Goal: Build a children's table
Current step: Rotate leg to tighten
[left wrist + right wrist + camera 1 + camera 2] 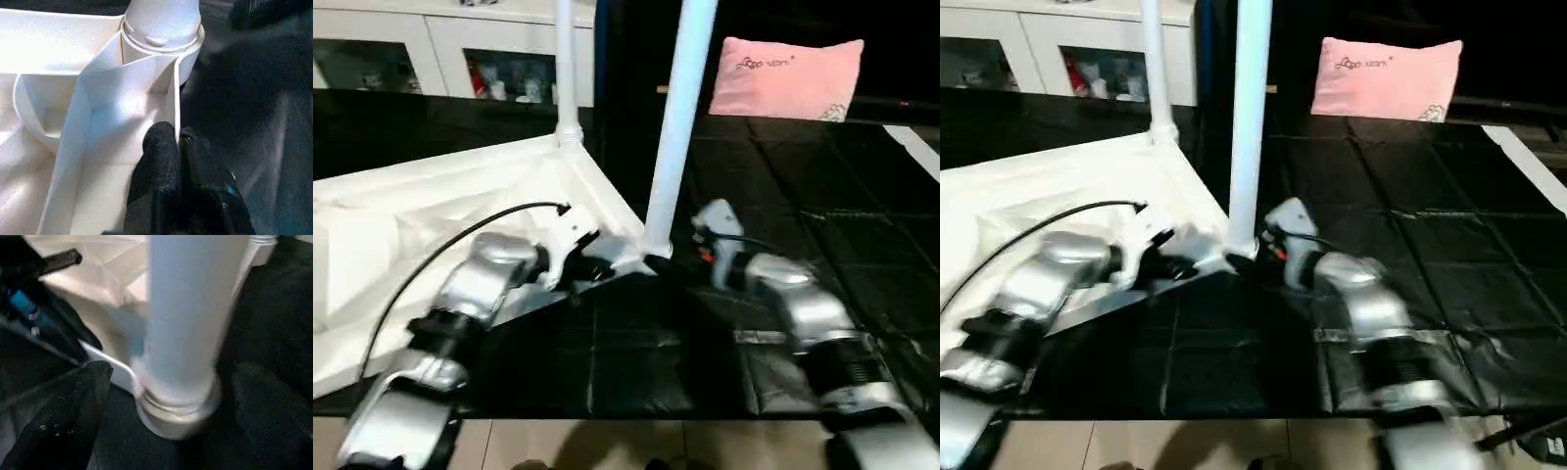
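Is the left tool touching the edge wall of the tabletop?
Touching. In the left wrist view, the left tool is pinched shut on the thin edge wall of the tabletop, one finger on each side.

Both eye views look forward and down from the robot's head over its silver forearms, taking in the upturned white tabletop, two upright legs, the near leg among them, the black table cover, and a pink pillow and white cabinet at the back. The left wrist view sits very close along the left gripper, facing the ribbed corner socket. The right wrist view faces that same socket and leg base from the opposite side, equally close.
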Motion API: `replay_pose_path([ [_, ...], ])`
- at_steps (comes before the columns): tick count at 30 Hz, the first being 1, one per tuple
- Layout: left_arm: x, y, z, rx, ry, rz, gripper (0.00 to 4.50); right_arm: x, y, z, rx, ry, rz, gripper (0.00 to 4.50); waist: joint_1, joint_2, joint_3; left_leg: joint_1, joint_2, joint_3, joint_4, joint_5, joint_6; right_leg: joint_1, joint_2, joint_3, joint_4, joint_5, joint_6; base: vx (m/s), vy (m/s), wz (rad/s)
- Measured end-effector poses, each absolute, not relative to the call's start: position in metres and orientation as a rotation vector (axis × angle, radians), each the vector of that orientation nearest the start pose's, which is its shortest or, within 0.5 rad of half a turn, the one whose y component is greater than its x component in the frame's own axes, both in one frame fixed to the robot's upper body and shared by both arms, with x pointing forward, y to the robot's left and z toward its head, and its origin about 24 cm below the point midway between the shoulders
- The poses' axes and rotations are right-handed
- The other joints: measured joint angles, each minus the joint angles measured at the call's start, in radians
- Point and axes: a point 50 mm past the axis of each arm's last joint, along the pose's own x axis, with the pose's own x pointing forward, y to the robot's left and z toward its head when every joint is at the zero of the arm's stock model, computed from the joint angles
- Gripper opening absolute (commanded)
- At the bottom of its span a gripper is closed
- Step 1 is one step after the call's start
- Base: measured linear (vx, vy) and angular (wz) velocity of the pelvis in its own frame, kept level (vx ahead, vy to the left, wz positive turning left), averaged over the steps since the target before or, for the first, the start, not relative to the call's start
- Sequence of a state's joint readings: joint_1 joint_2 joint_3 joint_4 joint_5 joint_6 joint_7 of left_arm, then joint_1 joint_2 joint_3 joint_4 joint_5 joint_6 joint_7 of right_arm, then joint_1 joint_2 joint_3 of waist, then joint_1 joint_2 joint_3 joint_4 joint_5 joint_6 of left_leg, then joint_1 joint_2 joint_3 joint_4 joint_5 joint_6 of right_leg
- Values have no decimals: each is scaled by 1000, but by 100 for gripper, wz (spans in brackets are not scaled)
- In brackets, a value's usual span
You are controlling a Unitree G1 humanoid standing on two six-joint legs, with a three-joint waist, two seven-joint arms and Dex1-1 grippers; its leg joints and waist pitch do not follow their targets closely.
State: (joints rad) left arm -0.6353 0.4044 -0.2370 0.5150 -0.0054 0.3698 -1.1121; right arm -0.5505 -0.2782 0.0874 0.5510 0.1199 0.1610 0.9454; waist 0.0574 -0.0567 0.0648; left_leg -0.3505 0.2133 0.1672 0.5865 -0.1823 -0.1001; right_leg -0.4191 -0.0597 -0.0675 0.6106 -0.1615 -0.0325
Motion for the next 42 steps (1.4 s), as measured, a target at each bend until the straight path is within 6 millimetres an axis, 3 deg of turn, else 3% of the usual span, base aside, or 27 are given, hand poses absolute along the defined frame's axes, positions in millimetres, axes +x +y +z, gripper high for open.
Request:
replay_pose_path([
  [6,318,166,75,370,565,-1287,0,321,-152,65,-145,290,1169,447,24,-5,2,-1,0,0,0,0,0,0,0,0,0,0,0,0,0,0],
  [10,312,165,75,408,577,-1392,0,316,-148,67,-167,288,1299,447,41,-6,2,-1,0,1,2,0,0,1,-1,0,0,0,0,0,0,0],
  [18,304,160,74,459,590,-1547,0,308,-142,70,-195,325,1557,447,60,-7,1,-1,2,1,4,0,0,3,-1,-1,1,-1,1,0,0,0],
  [19,303,158,74,466,589,-1565,0,306,-141,69,-197,336,1580,421,61,-8,1,-1,2,1,5,0,0,3,-1,-1,1,-1,1,0,0,0],
  [30,298,146,73,501,575,-1656,0,300,-139,60,-192,394,1686,359,60,-8,1,-1,3,1,5,0,0,3,-1,-1,2,-1,1,0,0,0],
  [32,298,146,73,505,572,-1659,0,300,-139,60,-193,398,1697,326,59,-8,1,-1,3,1,5,0,0,3,-1,-1,2,-1,1,0,0,0],
  [34,298,146,73,506,571,-1659,0,299,-139,60,-192,400,1708,322,59,-8,1,-1,3,1,5,0,0,3,-1,-1,2,-1,1,0,0,0],
  [35,298,146,73,507,571,-1659,0,299,-139,60,-192,400,1713,296,59,-8,1,-1,3,1,5,0,0,3,-1,-1,2,-1,1,0,0,0],
  [42,298,146,73,508,573,-1659,0,298,-138,60,-190,402,1723,241,58,-8,1,-1,3,1,5,0,0,3,-1,-1,2,-1,1,0,0,0],
])
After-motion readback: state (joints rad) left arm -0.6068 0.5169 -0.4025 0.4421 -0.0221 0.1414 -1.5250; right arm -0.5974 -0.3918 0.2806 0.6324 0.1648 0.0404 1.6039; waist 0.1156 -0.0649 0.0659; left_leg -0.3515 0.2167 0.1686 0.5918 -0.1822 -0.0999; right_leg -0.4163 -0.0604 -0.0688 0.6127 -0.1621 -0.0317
